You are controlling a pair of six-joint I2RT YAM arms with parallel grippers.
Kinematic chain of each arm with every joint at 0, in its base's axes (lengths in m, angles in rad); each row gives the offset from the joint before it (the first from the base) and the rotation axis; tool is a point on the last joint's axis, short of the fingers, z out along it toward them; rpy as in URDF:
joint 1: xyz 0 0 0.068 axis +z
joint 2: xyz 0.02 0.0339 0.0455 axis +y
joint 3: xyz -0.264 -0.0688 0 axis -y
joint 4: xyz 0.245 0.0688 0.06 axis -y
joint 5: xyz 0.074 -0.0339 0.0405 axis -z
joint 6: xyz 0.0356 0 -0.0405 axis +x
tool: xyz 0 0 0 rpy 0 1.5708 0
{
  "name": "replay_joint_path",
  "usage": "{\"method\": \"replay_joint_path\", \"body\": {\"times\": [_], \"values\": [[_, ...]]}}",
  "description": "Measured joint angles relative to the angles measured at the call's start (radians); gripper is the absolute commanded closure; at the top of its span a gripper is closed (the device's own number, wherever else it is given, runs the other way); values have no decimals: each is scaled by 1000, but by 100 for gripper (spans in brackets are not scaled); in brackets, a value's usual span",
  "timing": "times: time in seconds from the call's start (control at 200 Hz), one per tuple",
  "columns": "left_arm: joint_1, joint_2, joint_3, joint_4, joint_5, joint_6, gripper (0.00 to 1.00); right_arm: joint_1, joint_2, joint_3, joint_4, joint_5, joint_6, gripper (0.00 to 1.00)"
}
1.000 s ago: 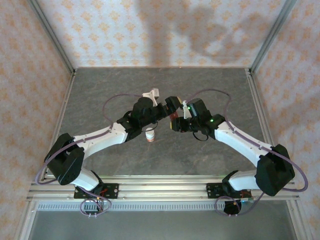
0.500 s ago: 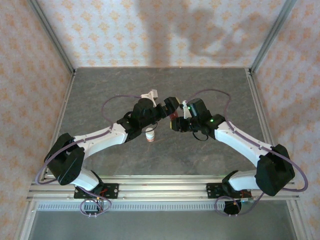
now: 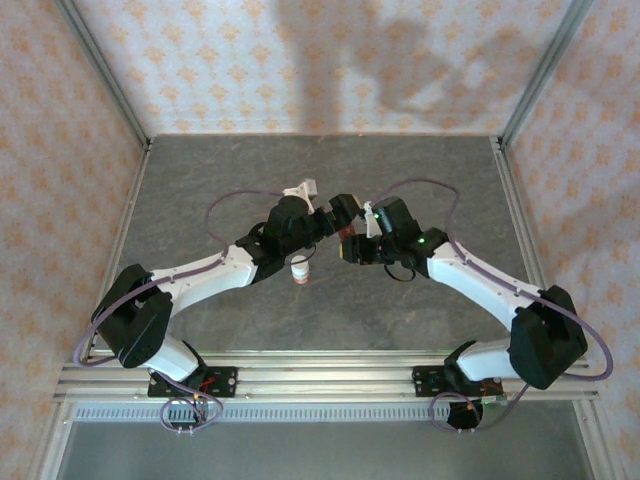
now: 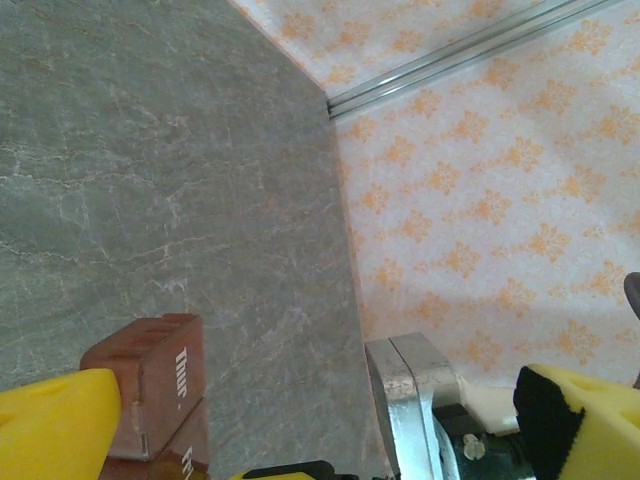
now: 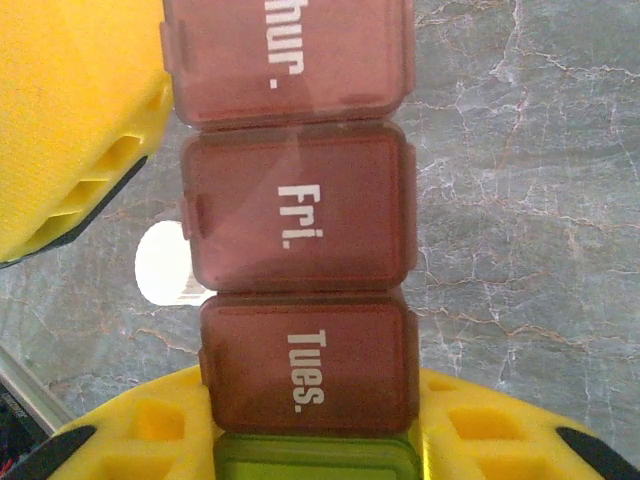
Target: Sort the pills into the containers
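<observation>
Pill organiser strip (image 5: 297,236) is off the counter (image 3: 200,190), carried at the centre of the top view where the two wrists meet. Cells read Thur., Fri., Tues. under red-brown lids, then a green lid at the lower edge of the right wrist view; all lids lie flat shut. Right hand (image 3: 354,250) is clamped on the green/Tues. end, with yellow pad showing on both sides of that end. Left hand (image 3: 338,214) is spread wide and grips nothing; one of its yellow fingers (image 5: 70,120) sits just beside the Thur. cell, touching or not I cannot tell. White bottle (image 3: 299,270) stands on the counter below and left of the strip. Judgement on handling: light, rigid moulded plastic with smooth walls, likely slippery in the pads. The joints between cells look like the weak line, so a one-end hold may twist. Best purchase: across the side walls of one cell, leaving the small lid tabs along the left edge free for prying.
</observation>
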Motion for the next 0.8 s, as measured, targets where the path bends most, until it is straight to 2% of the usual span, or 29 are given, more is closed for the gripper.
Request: {"method": "replay_joint_path", "body": {"times": [0.435, 0.801], "values": [[-9, 11, 2, 5, -3, -10, 1, 7, 19, 0, 1, 5, 11, 73], [-54, 12, 22, 24, -23, -37, 0, 11, 42, 0, 12, 23, 16, 74]]}}
